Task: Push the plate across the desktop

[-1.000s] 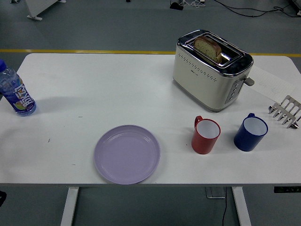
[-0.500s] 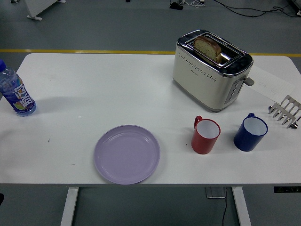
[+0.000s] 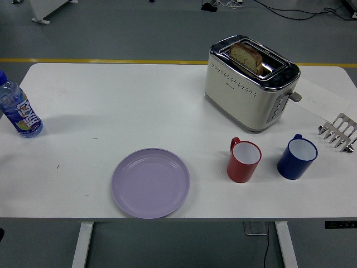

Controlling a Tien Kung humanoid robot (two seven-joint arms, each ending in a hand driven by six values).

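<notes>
1. Neither of my hands shows in the head view, so I cannot tell how open their fingers are or whether they hold anything; nothing on the table is being touched.
2. The plate [image 3: 150,182], a shallow lilac dish, lies flat and empty on the white table [image 3: 111,106], close to the near edge and a little left of centre. I judge it sits there because the push has not yet begun.
3. Taking the plate as the landmark: a red mug [image 3: 244,161] stands upright to its right, apart from it, and a blue mug [image 3: 297,157] stands further right, beyond the red one.
4. Beyond the plate and to the right sits a cream and chrome toaster [image 3: 250,83] with a slice of bread [image 3: 246,56] standing in one slot.
5. Far to the plate's left, near the table's left edge, stands a water bottle [image 3: 18,109] with a blue label.
6. Farthest right of the plate, past the blue mug, a metal toast rack [image 3: 339,132] rests at the table's right edge.
7. The table beyond the plate and to its left is bare, so I judge a push that way meets no obstacle; a push right would run into the red mug.
</notes>
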